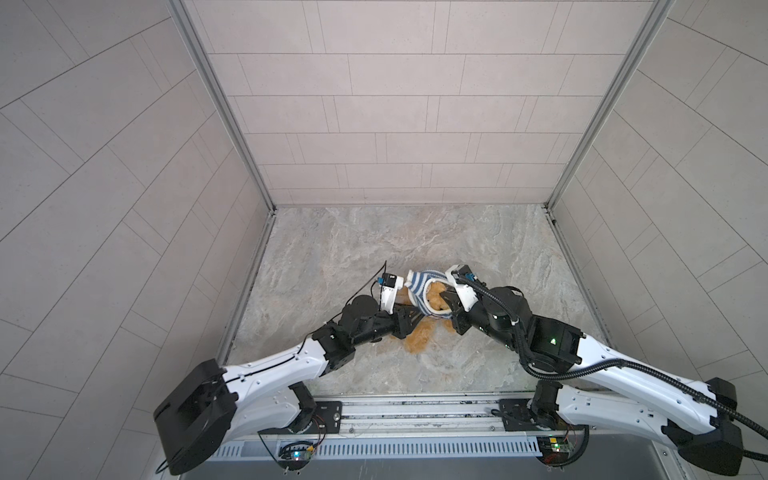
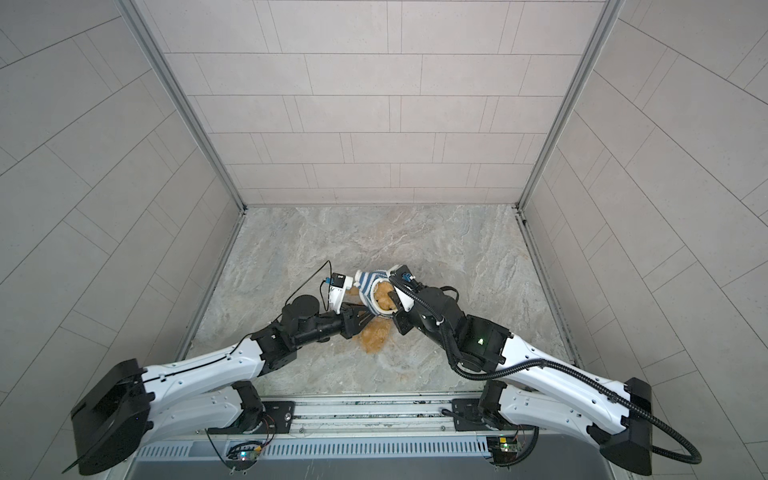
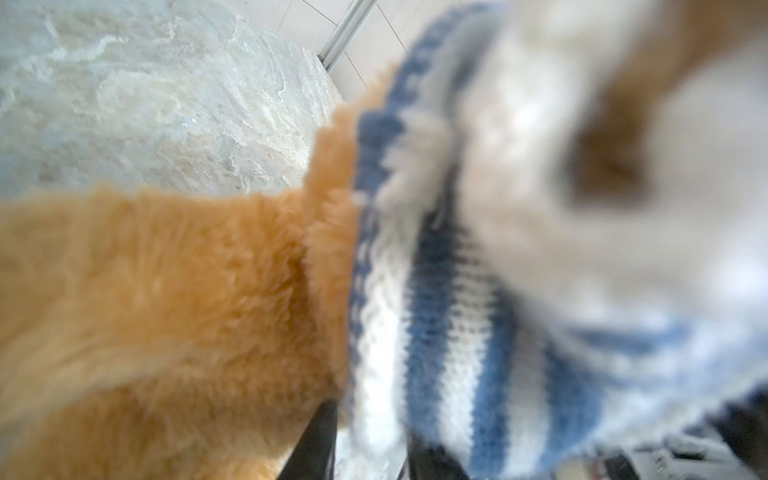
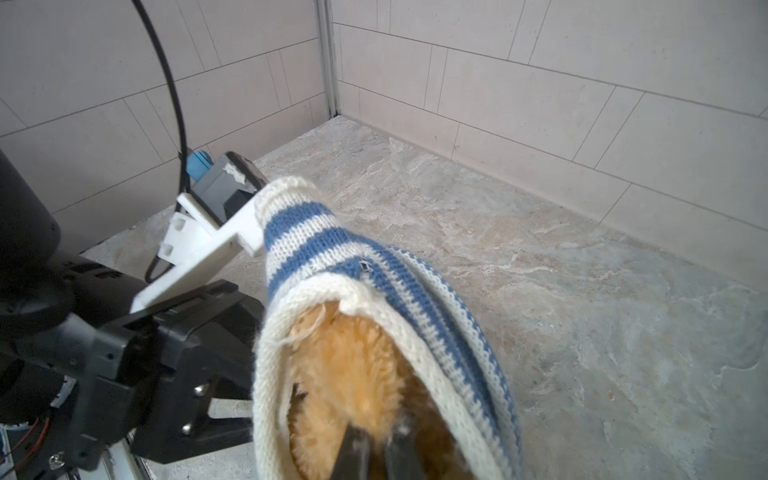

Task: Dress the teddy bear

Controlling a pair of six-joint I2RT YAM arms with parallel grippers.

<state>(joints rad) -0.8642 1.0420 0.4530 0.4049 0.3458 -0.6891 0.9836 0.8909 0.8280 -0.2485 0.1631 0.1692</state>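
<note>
While my right gripper pinches the teddy bear inside the shirt, my left gripper, jaws parted beside the hem, should regrip it and pull evenly.

The blue-and-white striped shirt is drawn over the teddy bear, and golden fur fills its cream-edged opening (which part of the bear cannot be told). The right gripper has its black fingers pressed close together in that fur. The left arm sits just beside the shirt, fingertips hidden behind it.
</note>
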